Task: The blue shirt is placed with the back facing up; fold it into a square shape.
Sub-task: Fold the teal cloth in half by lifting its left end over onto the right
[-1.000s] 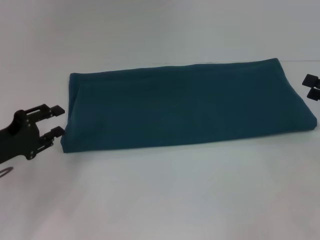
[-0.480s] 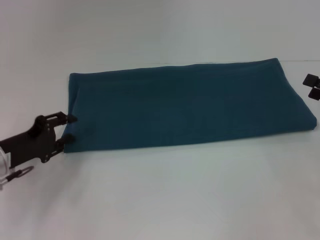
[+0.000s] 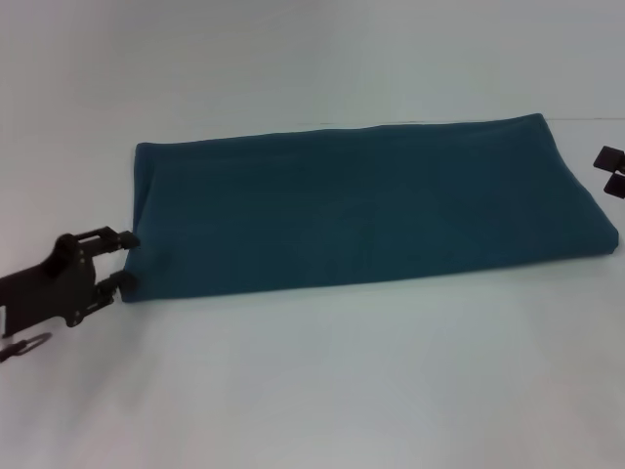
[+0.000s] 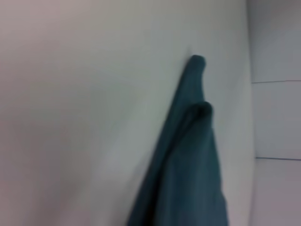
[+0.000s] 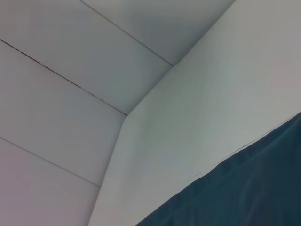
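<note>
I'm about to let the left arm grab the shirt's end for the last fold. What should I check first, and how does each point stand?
1. Blue shirt already folded into a long flat strip: ok.
2. Left hand at the strip's left end, near corner: ok.
3. Left hand's fingers open around the edge: ok.
4. Cloth actually between the fingers: cannot tell.
5. Right hand apart from the shirt, beside its right end: ok.

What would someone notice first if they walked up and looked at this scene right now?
The large dark teal-blue shirt, folded into a long band, lies across the middle of the white table. Next, the black left gripper sits at the band's left end, its open fingers on either side of the near corner. The right gripper shows only as fingertips beside the shirt's right end, apart from the cloth.
</note>
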{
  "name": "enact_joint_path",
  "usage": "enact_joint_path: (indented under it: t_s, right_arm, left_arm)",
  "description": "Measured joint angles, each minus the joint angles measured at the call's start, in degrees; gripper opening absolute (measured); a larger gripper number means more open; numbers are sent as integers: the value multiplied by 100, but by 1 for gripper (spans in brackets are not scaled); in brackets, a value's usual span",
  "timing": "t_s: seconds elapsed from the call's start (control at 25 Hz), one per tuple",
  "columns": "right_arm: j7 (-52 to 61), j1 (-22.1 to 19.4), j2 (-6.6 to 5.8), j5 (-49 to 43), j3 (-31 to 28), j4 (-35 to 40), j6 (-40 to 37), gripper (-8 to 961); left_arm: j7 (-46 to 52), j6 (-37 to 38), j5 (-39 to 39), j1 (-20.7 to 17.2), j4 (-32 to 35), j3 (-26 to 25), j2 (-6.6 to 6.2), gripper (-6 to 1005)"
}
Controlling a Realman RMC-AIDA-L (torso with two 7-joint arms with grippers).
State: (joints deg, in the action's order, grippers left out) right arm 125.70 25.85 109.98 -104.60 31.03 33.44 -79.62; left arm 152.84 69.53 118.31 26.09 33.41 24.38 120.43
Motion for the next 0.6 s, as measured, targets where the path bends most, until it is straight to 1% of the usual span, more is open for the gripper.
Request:
enact_joint_path:
  t_s: [0.12, 0.24, 0.4, 0.6]
  right_arm:
    - [2, 0, -1, 5, 0, -5, -1, 688]
    - [7, -1, -5, 8, 0, -5, -1, 688]
    - [12, -1, -10, 17, 0, -5, 1, 688]
    - [20, -7, -3, 19, 0, -5, 1, 688]
  left_arm:
    - [149, 320, 46, -95, 139, -136, -13, 558]
    - [349, 396, 172, -190, 185, -134, -18, 558]
    - [491, 344, 302, -233, 177, -132, -3, 559]
    - [526, 141, 348, -196, 118, -107, 13, 559]
